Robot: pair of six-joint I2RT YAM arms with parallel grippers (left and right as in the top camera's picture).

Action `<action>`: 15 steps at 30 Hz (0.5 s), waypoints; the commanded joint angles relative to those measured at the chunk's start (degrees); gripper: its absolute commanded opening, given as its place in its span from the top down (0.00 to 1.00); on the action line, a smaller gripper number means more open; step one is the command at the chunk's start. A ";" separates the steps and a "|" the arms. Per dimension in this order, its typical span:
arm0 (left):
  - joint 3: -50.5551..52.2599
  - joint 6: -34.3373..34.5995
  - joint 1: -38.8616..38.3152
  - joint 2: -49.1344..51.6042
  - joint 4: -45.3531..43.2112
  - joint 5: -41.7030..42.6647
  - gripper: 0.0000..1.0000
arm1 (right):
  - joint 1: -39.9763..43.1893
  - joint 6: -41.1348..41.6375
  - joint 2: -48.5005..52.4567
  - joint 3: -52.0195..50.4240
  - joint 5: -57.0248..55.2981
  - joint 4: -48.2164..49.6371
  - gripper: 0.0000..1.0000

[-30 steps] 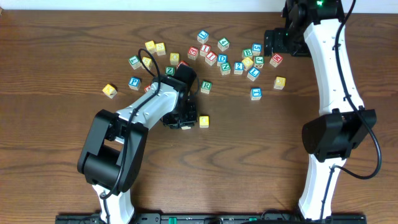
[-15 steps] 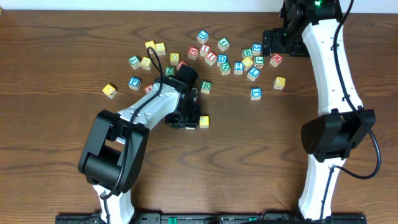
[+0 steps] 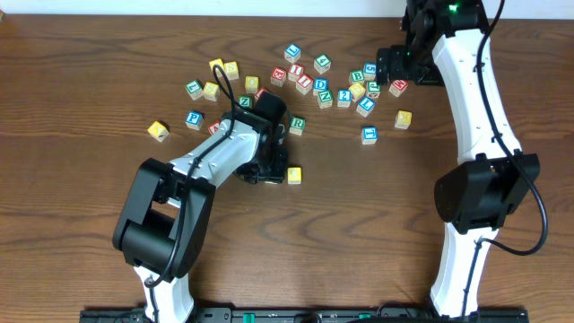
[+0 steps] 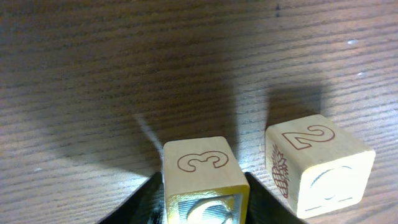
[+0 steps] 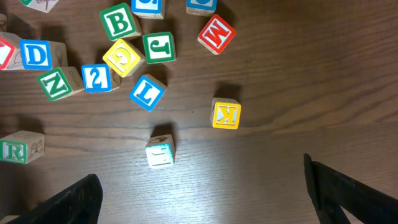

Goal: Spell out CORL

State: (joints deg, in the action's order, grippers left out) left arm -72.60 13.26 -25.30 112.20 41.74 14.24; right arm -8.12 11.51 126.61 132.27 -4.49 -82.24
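Left gripper (image 4: pixel 202 190) is clenched on a wooden block with a 3 on one side. It's at the bottom centre of the left wrist view, with a dark finger (image 4: pixel 148 198) pressed against each side face. Just right of it, with a gap between them, sits a second wooden block with a 2 on one side (there's a little pineapple drawing on its left face). Both rest on the wooden table (image 3: pixel 90 90). In the overhead view that spot is a bit left of centre. The 2 block is the yellow cube right beside the gripper, and the 3 block is hidden under the gripper body.

Right gripper (image 5: pixel 200 177) has its jaws spread wide with nothing between them. It hangs over bare wood at the bottom of the right wrist view, and in the overhead view it's at the top right, over the right end of the block scatter.

Task letters I can read in the right wrist view:
- green R block (image 5: pixel 17 150), at the left edge
- blue L block (image 5: pixel 147 92), upper middle, turned at an angle, just below the yellow G block (image 5: pixel 122 57) and green J block (image 5: pixel 160 48)

The yellow K block (image 5: pixel 225 115) sits by itself right of centre. The pale-lettered block (image 5: pixel 160 152) below the L isn't readable. I can't pick out a C or an O in any view.
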 commanded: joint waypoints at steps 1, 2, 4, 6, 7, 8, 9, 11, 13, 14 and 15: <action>0.37 -0.57 -0.13 0.63 0.37 -0.98 0.57 | -0.17 -0.42 0.11 -0.37 0.15 0.22 0.01; 0.37 -0.57 -0.13 0.63 0.39 -0.98 0.57 | -0.17 -0.44 0.11 -0.37 0.15 0.22 0.01; 0.37 -0.57 -0.13 0.63 0.44 -0.96 0.52 | -0.17 -0.44 0.11 -0.37 0.15 0.22 0.01; 0.37 -0.57 -0.13 0.61 0.46 -0.94 0.50 | -0.20 -0.44 0.11 -0.37 0.15 0.20 0.01; 0.37 -0.57 -0.13 0.61 0.46 -0.94 0.44 | -0.24 -0.44 0.11 -0.37 0.15 0.20 0.01; 0.37 -0.57 -0.13 0.52 0.50 -0.94 0.41 | -0.24 -0.42 0.11 -0.37 0.20 0.20 0.01; 0.28 -0.57 -0.13 0.46 0.59 -0.94 0.37 | -0.22 -0.42 0.11 -0.37 0.28 0.20 0.01; -0.33 -0.57 -0.13 0.42 0.85 -0.96 0.31 | -0.22 -0.42 0.11 -0.37 0.61 0.20 0.01; -0.83 -0.57 -0.13 0.42 0.79 -0.98 0.31 | -0.20 -0.42 0.11 -0.37 0.59 0.20 0.01; -1.16 -0.57 -0.13 0.42 0.79 -1.01 0.31 | -0.15 -0.44 0.11 -0.37 0.59 0.17 0.01; -1.36 -0.57 -0.13 0.42 0.76 -1.01 0.31 | -0.17 -0.44 0.11 -0.37 0.59 0.15 0.01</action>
State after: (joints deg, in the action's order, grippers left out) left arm -72.60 13.23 -25.30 112.20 42.17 13.78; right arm -8.12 11.49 126.61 132.25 -4.27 -82.15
